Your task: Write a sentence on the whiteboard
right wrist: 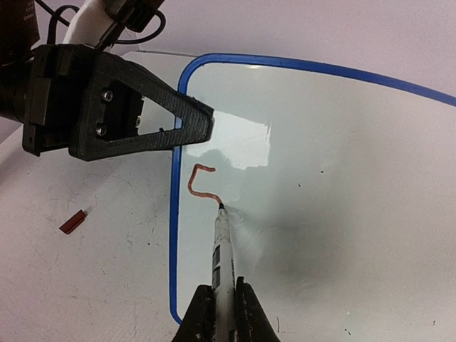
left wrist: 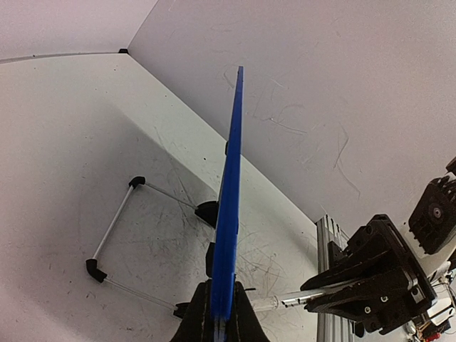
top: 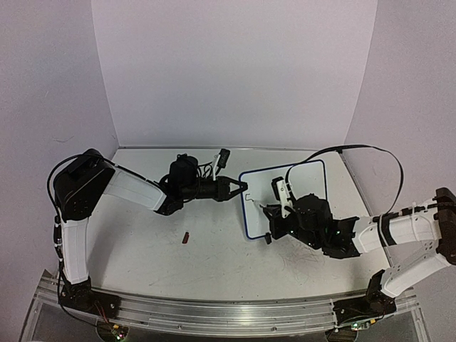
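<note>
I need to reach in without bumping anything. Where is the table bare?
Bare: the front strip between the red cap and the near rail, and the back strip along the rear wall. Crowded: the whiteboard, gripped by the left tool, with the right tool holding a marker to it.

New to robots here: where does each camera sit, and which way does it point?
Top external: high behind the arm bases, looking down on the table; left arm and right arm show, left claw gripping the whiteboard.
Left wrist: on the left arm, looking along the whiteboard's blue edge; its claw pinches it.
Right wrist: on the right arm, facing the whiteboard's front; right claw holds the marker.
Shared: both wrist views show the whiteboard and the other arm's claw.
</note>
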You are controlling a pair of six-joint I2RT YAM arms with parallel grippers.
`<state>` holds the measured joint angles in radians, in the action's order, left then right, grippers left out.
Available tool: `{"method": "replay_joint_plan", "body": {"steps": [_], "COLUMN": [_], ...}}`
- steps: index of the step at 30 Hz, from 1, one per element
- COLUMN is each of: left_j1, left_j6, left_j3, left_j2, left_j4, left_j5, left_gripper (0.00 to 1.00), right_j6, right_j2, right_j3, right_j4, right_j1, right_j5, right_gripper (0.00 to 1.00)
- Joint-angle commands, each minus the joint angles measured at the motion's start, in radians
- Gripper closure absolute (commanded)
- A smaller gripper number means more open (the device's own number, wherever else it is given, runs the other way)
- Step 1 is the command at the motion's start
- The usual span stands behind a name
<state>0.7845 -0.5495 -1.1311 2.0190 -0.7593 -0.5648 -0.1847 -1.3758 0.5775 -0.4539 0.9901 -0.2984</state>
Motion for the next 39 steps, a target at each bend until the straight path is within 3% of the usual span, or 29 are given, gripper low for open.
{"method": "replay_joint_plan", "body": {"steps": [1, 39], "left_j1": [-0.004, -0.002], "left_j6": [-0.010, -0.017], "left_j3": [-0.023, -0.022], "left_j2": [-0.014, -0.013], "left_j4": [-0.005, -0.004], "left_j5": [0.002, -0.007], "left_gripper": [0.99, 1.00], "right_j6": [-0.015, 0.011], "right_j2": [0.014, -0.068], "right_j3": [-0.018, 0.050], "right_j4": [0.032, -0.011], "right_j1": [0.002, 0.030], "right_j5": [-0.019, 0.008], "right_gripper": [1.00, 1.00]}}
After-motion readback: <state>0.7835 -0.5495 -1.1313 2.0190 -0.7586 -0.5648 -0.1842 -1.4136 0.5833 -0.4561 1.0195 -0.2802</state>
